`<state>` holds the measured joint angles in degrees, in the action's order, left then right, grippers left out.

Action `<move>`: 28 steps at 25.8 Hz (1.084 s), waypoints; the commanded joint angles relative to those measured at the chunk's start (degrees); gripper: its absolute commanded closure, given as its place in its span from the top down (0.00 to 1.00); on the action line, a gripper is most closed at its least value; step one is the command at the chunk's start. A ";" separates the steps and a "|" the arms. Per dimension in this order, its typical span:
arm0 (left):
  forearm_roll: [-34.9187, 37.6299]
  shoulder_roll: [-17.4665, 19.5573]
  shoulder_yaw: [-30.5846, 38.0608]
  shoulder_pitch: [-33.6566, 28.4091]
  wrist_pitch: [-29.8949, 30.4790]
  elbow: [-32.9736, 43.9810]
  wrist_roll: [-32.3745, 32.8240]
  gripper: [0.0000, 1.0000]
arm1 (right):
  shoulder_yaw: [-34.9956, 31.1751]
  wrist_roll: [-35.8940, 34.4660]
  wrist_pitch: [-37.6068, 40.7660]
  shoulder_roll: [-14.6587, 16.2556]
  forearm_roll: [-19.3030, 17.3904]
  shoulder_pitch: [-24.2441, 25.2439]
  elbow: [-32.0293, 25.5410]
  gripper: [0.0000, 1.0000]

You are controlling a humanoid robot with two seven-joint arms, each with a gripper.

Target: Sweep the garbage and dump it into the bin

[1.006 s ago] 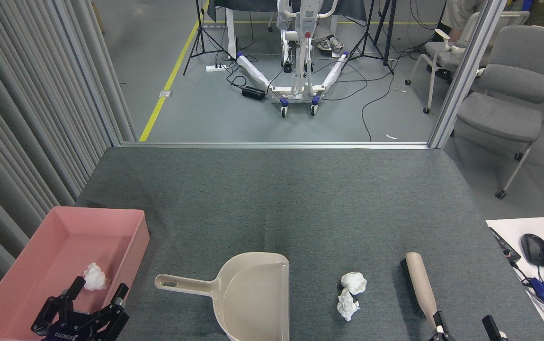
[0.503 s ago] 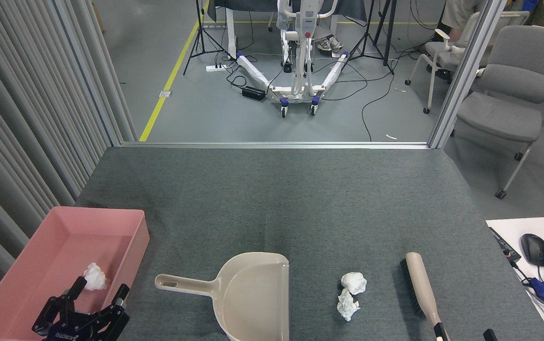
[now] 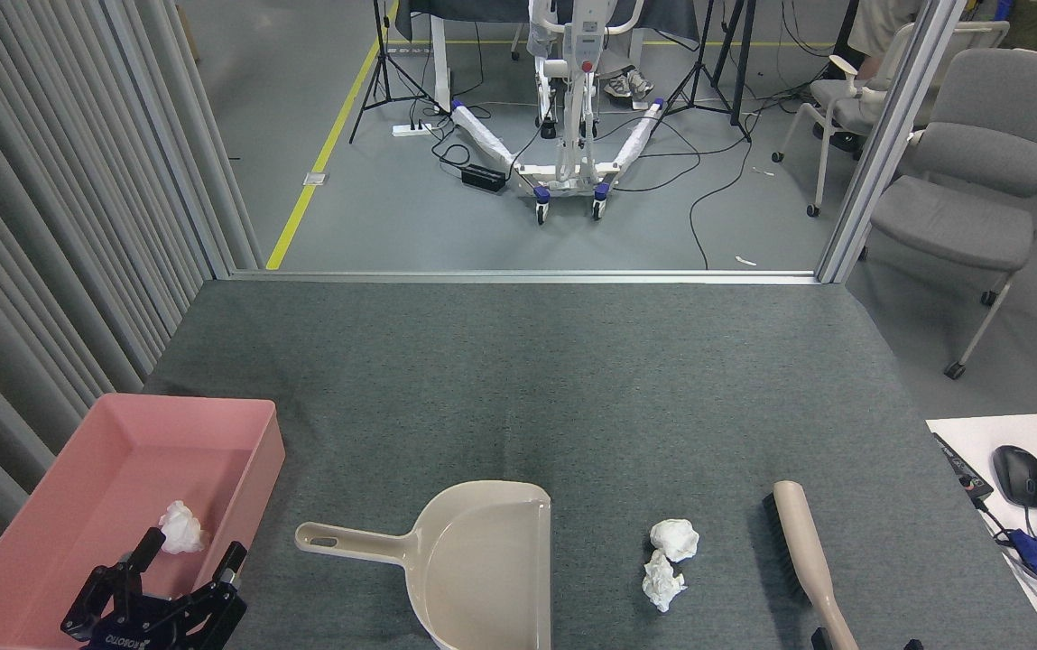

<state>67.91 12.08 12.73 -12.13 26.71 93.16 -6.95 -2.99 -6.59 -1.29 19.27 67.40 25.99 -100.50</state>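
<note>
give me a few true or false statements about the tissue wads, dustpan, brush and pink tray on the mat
1. One crumpled white tissue wad lies inside the shallow pink plastic tray. True.
2. The beige long-handled plastic dustpan holds two wads. False: its scoop is empty; the two white wads lie on the grey mat between it and the brush.
3. The beige-handled black-bristled brush lies to the right of those two wads. True.
4. The left end effector is shut on the dustpan handle. False: it is open, near the tray's corner, holding nothing.
5. The dustpan's handle points toward the brush. False: it points toward the tray.
</note>
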 commanded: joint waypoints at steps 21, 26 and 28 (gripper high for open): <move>-7.96 -1.54 -2.80 0.97 1.06 3.43 0.19 1.00 | -0.09 -3.87 1.29 0.50 0.19 -1.91 -2.33 0.98; -29.94 -2.94 -14.05 2.73 1.15 3.96 2.91 1.00 | -0.09 -3.61 1.46 0.68 0.19 -2.26 -2.33 0.98; -32.66 -2.68 -15.54 2.11 0.63 5.10 3.61 1.00 | -0.09 -3.25 1.46 0.85 0.19 -2.26 -2.33 0.98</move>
<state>42.27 9.44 0.86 -9.79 27.87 97.22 -4.63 -3.08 -10.46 0.16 19.96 67.59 23.82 -102.83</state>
